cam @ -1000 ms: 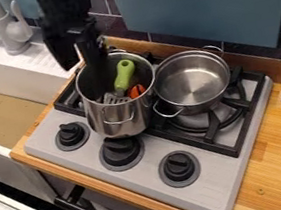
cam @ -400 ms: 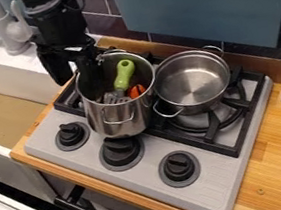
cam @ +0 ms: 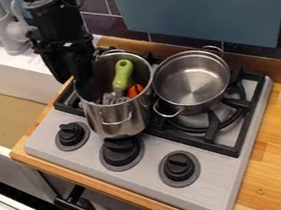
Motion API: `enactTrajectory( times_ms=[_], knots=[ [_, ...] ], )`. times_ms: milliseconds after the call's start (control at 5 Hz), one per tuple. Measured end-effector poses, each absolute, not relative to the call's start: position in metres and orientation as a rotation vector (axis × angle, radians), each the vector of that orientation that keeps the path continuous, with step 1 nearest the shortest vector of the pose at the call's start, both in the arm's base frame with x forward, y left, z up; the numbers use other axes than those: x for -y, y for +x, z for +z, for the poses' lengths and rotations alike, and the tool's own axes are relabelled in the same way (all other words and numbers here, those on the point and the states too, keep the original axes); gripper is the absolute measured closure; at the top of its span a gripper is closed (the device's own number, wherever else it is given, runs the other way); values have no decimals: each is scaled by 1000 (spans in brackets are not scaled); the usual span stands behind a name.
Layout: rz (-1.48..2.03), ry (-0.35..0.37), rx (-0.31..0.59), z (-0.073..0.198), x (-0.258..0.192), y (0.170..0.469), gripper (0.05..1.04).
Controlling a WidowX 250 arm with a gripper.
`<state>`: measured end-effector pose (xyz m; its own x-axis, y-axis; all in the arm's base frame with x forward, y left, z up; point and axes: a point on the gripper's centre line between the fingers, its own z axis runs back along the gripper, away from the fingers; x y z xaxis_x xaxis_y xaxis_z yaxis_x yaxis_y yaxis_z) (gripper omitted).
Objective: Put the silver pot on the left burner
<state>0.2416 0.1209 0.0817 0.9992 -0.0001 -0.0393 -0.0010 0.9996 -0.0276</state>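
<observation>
The black gripper (cam: 77,79) hangs down at the left edge of the tall silver pot (cam: 108,117). I can't tell if its fingers are apart, together or clamped on the rim. The tall pot stands on the left part of the gray stove (cam: 214,186). In it are a spatula with a green handle (cam: 123,72) and an orange thing (cam: 135,89). The wide silver pot (cam: 191,86) sits on the right side, just beside the tall one. Three black knobs (cam: 120,152) are in front.
</observation>
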Motion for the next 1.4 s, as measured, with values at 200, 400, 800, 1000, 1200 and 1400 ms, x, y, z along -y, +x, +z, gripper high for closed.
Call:
enactTrajectory(
  times_ms=[200,400,800,1000,1200,1400],
  knots=[
    [37,-31,-75,81,-129,243,910],
    [44,-4,-63,77,-134,243,1025],
    [61,-12,-64,67,-144,237,1031],
    [75,-39,-56,69,-153,244,1031],
    [89,-72,-50,74,-160,255,1031],
    [108,-108,-72,80,-165,260,1031]
  ],
)
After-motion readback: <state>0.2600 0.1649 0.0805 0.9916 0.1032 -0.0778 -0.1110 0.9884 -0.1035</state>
